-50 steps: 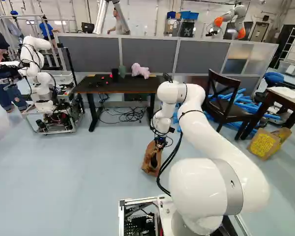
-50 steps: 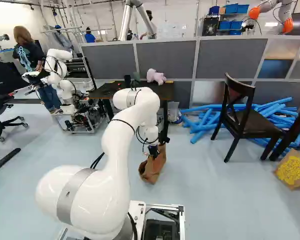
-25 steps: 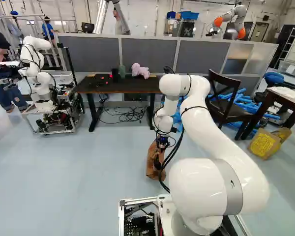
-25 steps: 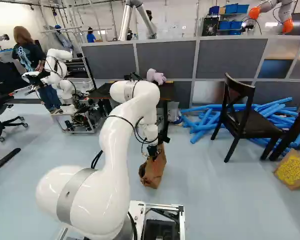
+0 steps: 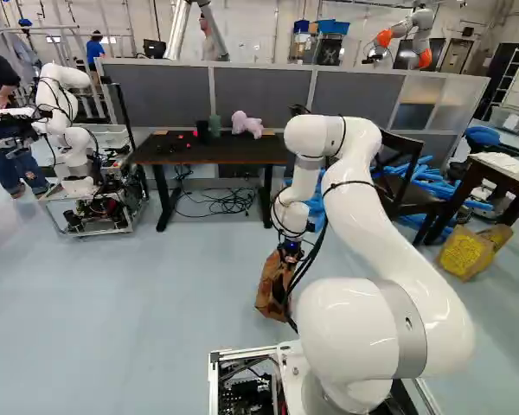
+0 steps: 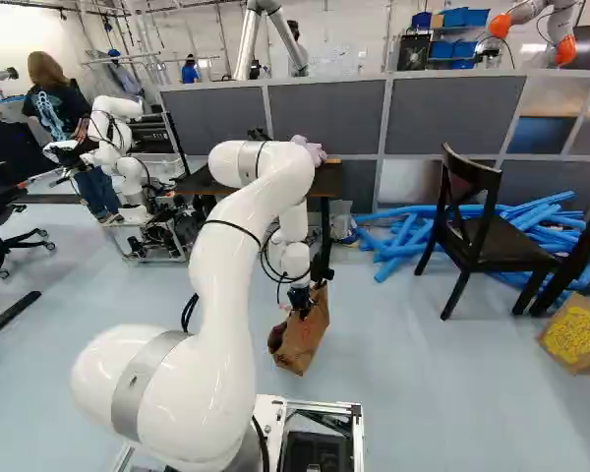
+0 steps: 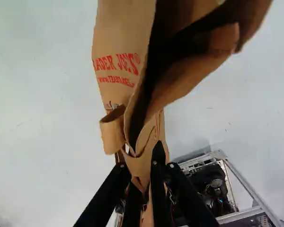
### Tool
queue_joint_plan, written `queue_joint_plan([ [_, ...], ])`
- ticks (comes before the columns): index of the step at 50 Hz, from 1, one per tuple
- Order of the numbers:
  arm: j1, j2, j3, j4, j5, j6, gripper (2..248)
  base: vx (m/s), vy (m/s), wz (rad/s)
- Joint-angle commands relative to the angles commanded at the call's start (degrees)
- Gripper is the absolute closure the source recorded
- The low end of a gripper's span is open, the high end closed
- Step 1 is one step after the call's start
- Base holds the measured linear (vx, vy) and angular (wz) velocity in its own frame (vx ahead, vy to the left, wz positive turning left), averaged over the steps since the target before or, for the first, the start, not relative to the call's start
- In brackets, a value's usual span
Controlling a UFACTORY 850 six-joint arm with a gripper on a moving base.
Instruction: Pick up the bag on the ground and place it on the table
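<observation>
Arm (image 6: 226, 275) higher, bag (image 6: 298, 344) tilted further; fingers (image 6: 300, 301) clamped on bag's paper between them, rest ahead.

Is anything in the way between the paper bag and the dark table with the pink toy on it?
Nothing I can see stands between the bag and the dark table. The gripper holds the bag. Up on top, though, the pink toy might get in its way.

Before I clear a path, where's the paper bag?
In the right base view, the paper bag is right of the arm's near link, its rim in the pincer, nearer than the dark table.
</observation>
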Motion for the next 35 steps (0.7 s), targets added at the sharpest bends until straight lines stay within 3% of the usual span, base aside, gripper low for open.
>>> queue_joint_plan([
  [35, -1.41, 9.95, 12.94, -8.08, 0.03, 0.0, 229, 0.0, 0.0, 0.0],
])
